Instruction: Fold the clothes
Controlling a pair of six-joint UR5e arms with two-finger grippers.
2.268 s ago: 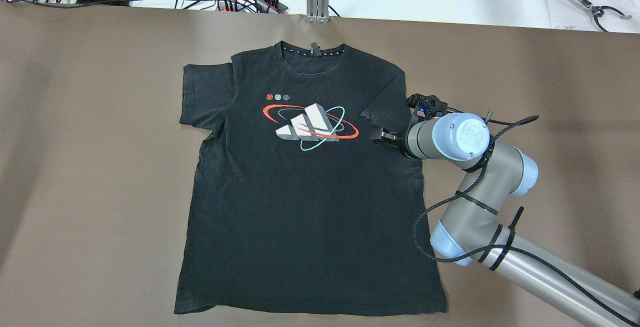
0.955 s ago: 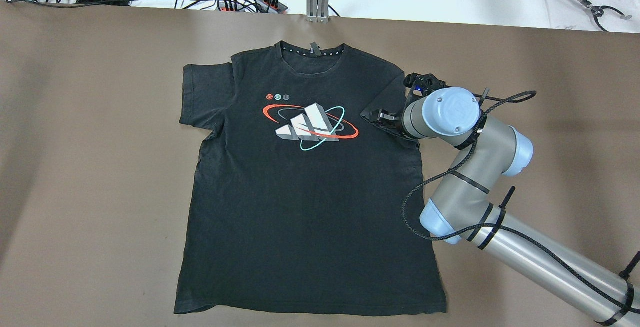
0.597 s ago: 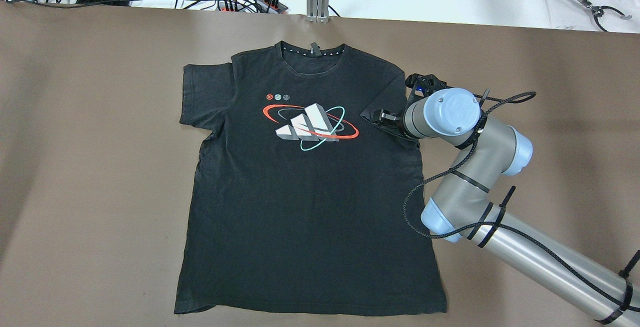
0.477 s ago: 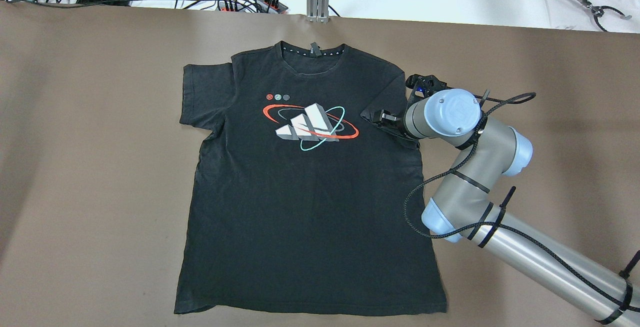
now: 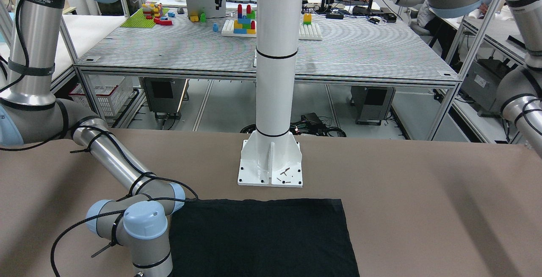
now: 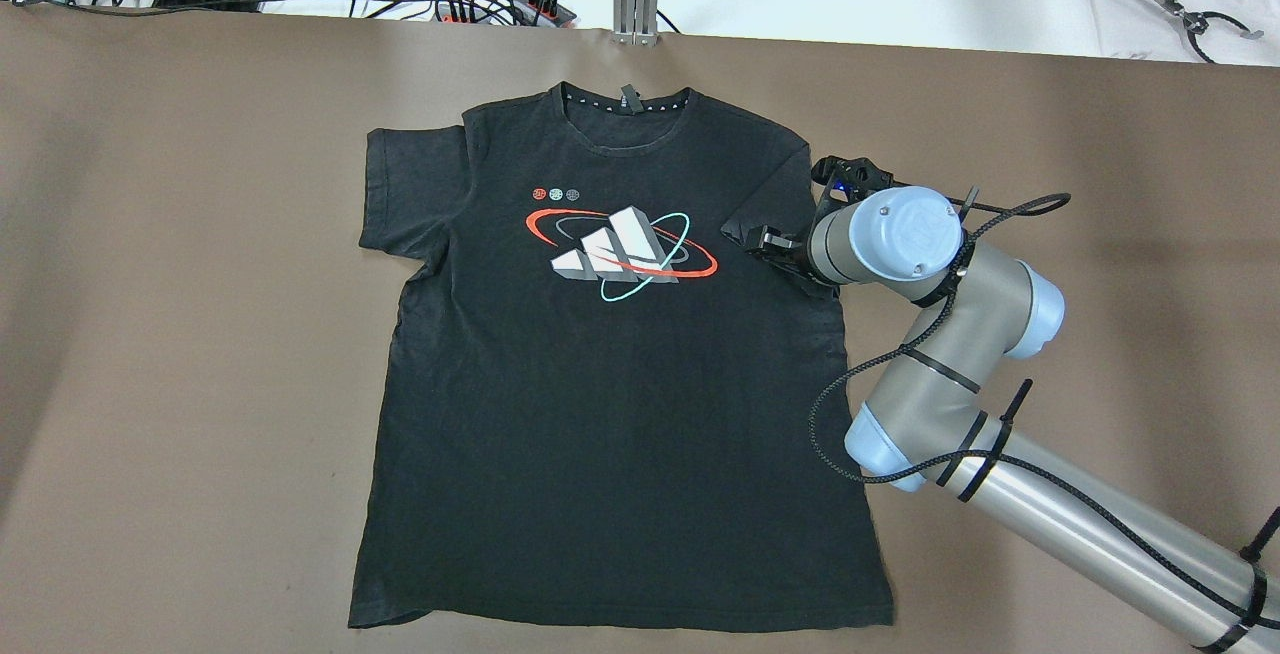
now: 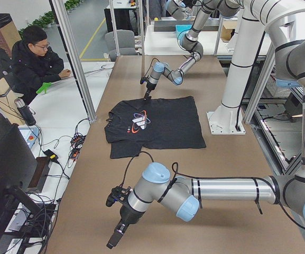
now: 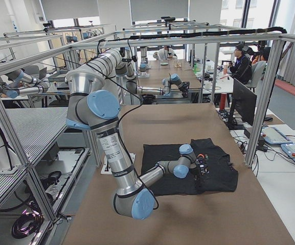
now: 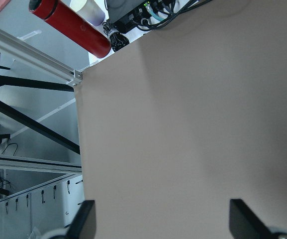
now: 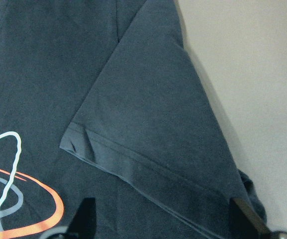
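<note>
A black T-shirt (image 6: 600, 414) with a red, white and teal print lies flat and face up on the brown table; it also shows in the front view (image 5: 262, 239) and the left view (image 7: 157, 124). Its sleeve (image 10: 148, 109) on my right side is folded inward onto the chest. My right gripper (image 6: 765, 239) hovers just over that folded sleeve, open and empty, as its wrist view (image 10: 164, 219) shows. My left gripper (image 9: 164, 221) is open and empty over bare table, far from the shirt (image 7: 115, 241).
The white pillar's base plate (image 5: 271, 171) stands just behind the shirt's hem. Cables and power strips (image 6: 500, 4) lie past the table's far edge. A seated operator (image 7: 36, 58) is beside the table. Bare brown table (image 6: 200, 334) lies to the shirt's left.
My right gripper moved a little away from me, staying at the folded sleeve, then drifted slightly back. The shirt has not moved.
</note>
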